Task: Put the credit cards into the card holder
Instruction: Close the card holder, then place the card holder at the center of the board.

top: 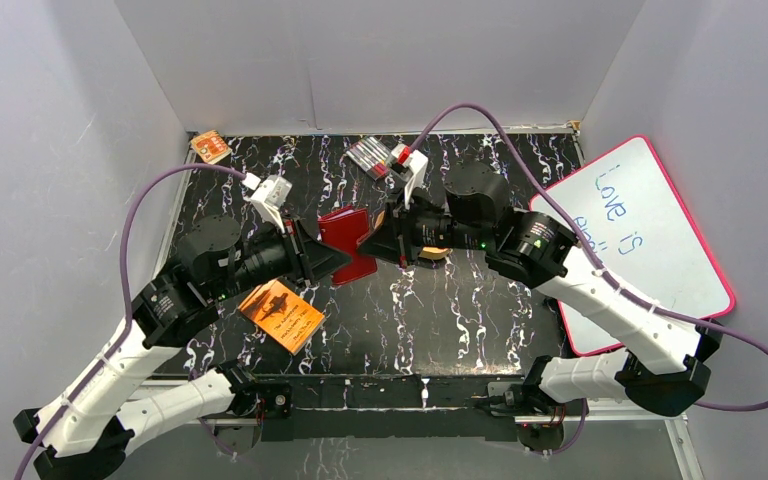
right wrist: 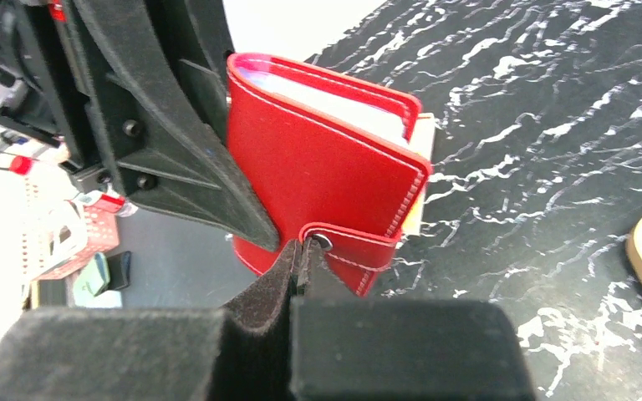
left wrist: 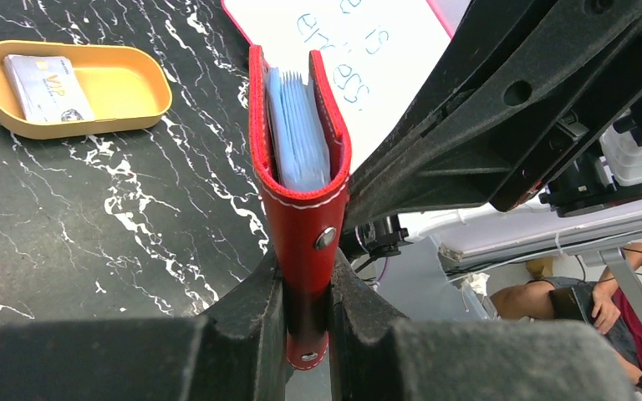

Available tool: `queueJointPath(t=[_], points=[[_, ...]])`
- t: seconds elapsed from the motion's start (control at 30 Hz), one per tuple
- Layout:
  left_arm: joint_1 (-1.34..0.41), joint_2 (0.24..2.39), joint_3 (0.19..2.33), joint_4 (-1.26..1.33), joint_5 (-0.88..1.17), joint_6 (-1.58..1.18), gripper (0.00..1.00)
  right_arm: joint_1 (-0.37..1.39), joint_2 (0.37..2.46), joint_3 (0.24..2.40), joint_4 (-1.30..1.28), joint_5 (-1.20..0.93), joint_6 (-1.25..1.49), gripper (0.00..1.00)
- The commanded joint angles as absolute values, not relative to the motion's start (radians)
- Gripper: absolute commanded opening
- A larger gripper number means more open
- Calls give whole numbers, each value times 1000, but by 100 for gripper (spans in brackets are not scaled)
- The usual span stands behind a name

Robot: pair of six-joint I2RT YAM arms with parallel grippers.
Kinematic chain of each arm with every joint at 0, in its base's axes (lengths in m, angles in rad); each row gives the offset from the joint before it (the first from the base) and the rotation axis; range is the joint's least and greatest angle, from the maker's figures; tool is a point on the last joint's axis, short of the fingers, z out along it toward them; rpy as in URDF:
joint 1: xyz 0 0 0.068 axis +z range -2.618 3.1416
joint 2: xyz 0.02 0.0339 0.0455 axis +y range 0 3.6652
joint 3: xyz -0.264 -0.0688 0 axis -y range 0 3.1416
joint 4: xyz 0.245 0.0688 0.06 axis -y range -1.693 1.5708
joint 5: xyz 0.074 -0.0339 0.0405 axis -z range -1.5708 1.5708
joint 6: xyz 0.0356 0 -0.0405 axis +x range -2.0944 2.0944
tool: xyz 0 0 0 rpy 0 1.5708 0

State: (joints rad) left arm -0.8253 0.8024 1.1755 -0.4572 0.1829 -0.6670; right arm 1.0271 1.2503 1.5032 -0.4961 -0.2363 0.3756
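Your left gripper [left wrist: 308, 288] clamps the red card holder [right wrist: 318, 171]. Your right gripper [right wrist: 299, 255] pinches its snap tab [right wrist: 347, 251], jaws nearly touching.

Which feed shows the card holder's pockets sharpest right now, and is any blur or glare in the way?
Left wrist: card holder and its bluish pockets sharp, left gripper soft. Right wrist: red cover sharp, right gripper blurred, lower-left edge blown out white. Top external: evenly lit, holder small between both grippers.

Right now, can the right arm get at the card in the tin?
Probably not: the right claw is shut on the wallet. The card itself lies uncovered in the tin.
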Motion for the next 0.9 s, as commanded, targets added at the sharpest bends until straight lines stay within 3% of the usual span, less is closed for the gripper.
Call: queueJointPath(t=[0.0,0.23,0.33,0.37,0.43,0.47,0.53,0.6,0.77,0.87], points=[[-864,796,1221,-136,501,-727,0,1046,1340,1495,-392,-277,401,0],[-864,793,1220,-127,499,-720,0,1046,1349,1499,-408,-278,405,0],[-864,778,1215,-201,411,-672,0,1046,1312,1472,-371,-297,408,0],[-864,766,1212,-250,366,-654,0,1046,1290,1463,-359,-308,411,11],[-864,716,1165,-354,167,-618,0,1046,1233,1484,-377,-331,414,51],[-864,698,1140,-379,121,-617,0,1046,1212,1497,-405,-331,413,57],[-864,661,1071,-430,34,-627,0,1046,1134,1543,-485,-318,405,87],[-864,644,979,-425,14,-661,0,1046,1042,1570,-579,-155,369,92],[-864,711,665,-167,131,-808,0,1046,929,1264,-480,124,435,92],[-864,815,548,6,183,-852,0,1046,927,1158,-436,183,469,92]])
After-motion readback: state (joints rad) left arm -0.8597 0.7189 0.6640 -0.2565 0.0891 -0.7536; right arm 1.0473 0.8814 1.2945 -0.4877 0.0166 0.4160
